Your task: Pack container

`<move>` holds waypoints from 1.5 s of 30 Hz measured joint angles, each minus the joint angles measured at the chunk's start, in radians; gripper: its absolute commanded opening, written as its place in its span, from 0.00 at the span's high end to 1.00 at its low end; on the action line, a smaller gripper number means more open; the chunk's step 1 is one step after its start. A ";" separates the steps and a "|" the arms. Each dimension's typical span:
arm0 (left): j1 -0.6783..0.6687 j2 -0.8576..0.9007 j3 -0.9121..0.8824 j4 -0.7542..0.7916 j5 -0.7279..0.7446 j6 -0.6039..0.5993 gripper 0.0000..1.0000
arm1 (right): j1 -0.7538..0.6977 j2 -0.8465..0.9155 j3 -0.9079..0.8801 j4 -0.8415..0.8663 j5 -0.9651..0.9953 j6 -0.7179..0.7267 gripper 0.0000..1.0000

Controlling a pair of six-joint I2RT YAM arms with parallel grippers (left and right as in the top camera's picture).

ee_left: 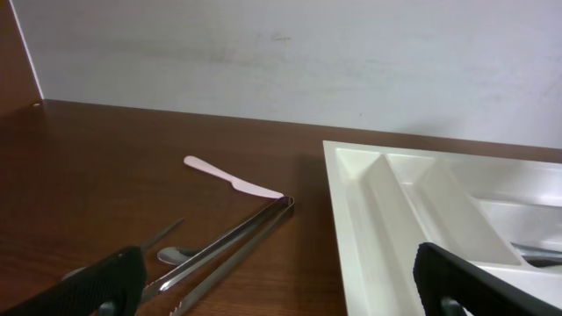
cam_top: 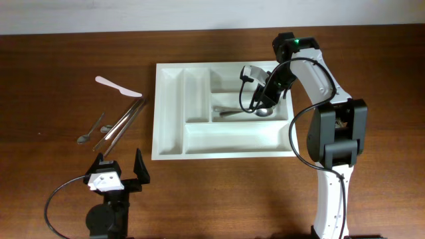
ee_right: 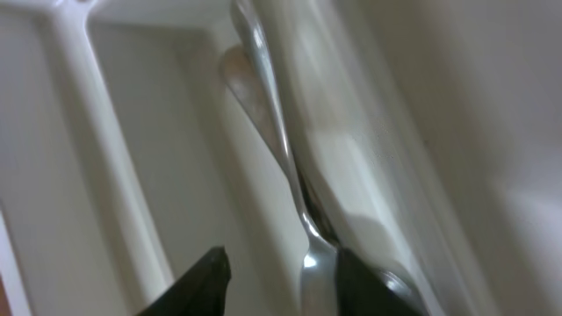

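The container, a large white cutlery tray [cam_top: 232, 139], lies at the table's middle; its left edge shows in the left wrist view [ee_left: 369, 219]. A metal spoon [cam_top: 239, 111] lies in its middle right compartment. My right gripper [cam_top: 260, 99] is lowered into that compartment, over the spoon's bowl end. In the right wrist view its fingers [ee_right: 281, 276] are apart and the spoon [ee_right: 272, 132] lies between them, next to the right finger, against a tray wall [ee_right: 114, 175]. My left gripper [cam_top: 120, 166] is open and empty at the front left, with its fingers [ee_left: 281, 290] wide apart.
Left of the tray lie a white plastic knife [cam_top: 118, 86] [ee_left: 233, 178], metal tongs [cam_top: 123, 121] [ee_left: 228, 246] and a small spoon [cam_top: 89, 131] [ee_left: 171, 254]. The other tray compartments hold nothing that I can see.
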 measured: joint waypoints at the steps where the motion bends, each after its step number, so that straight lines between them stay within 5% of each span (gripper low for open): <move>1: 0.000 0.000 0.000 0.000 0.000 0.000 0.01 | -0.002 0.000 0.000 0.004 0.000 0.011 0.56; 5: 0.000 0.000 0.000 0.000 0.000 0.000 0.01 | -0.006 0.002 0.038 0.003 0.004 0.100 0.57; 11: 0.000 0.000 0.000 0.000 0.000 0.000 0.01 | -0.044 0.007 0.343 -0.082 0.113 0.412 0.57; 18: 0.000 0.000 0.000 0.000 0.000 0.000 0.01 | -0.241 0.004 0.422 -0.186 0.357 0.683 0.54; 31: 0.000 0.000 0.000 0.000 0.000 0.000 0.01 | -0.419 0.004 0.147 -0.004 0.411 0.784 0.48; 36: 0.000 0.000 0.000 0.000 0.000 0.000 0.01 | -0.425 0.004 0.107 0.063 0.422 0.840 0.21; 45: 0.000 0.000 0.000 0.000 0.000 0.000 0.01 | -0.425 0.004 0.107 0.147 0.455 0.853 0.16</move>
